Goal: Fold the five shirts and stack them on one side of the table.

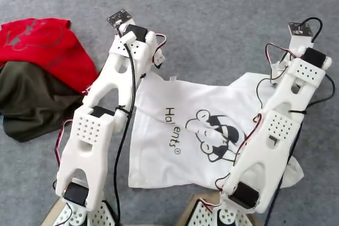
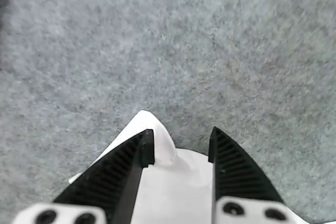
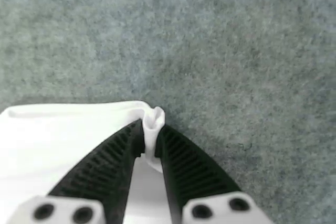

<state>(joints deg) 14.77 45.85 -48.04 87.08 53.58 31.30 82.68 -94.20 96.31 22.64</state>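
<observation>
The white T-shirt (image 1: 180,146) lies spread on the middle of the grey counter (image 1: 222,19), print side up, with a black cartoon figure and a line of lettering across it. It is mostly flat. Its far edge runs between the two arms, and its right part passes under the right arm, with a bit of cloth showing past that arm on the near side.

The left hand (image 2: 181,140) is over the shirt's far left corner. Its two black ribbed fingers (image 2: 126,166) stand well apart, with nothing gripped. The pointed white corner (image 2: 173,182) lies between them, and its tip pokes out past one fingertip onto the felt.

The right hand (image 3: 150,129) is at the far right corner, squeezed closed on a small upright fold of the white cloth (image 3: 63,129), which bulges out just beyond the fingertips.

Both arms stretch away from their bases at the near edge, elbows raised, wrists tipped down at the shirt's far edge. The left arm (image 1: 106,109) runs along the shirt's left side and the right arm (image 1: 275,130) crosses over its right part.

Well to the left, a crumpled red shirt (image 1: 47,46) lies partly over a dark olive shirt (image 1: 32,99), the two touching in a loose heap.
</observation>
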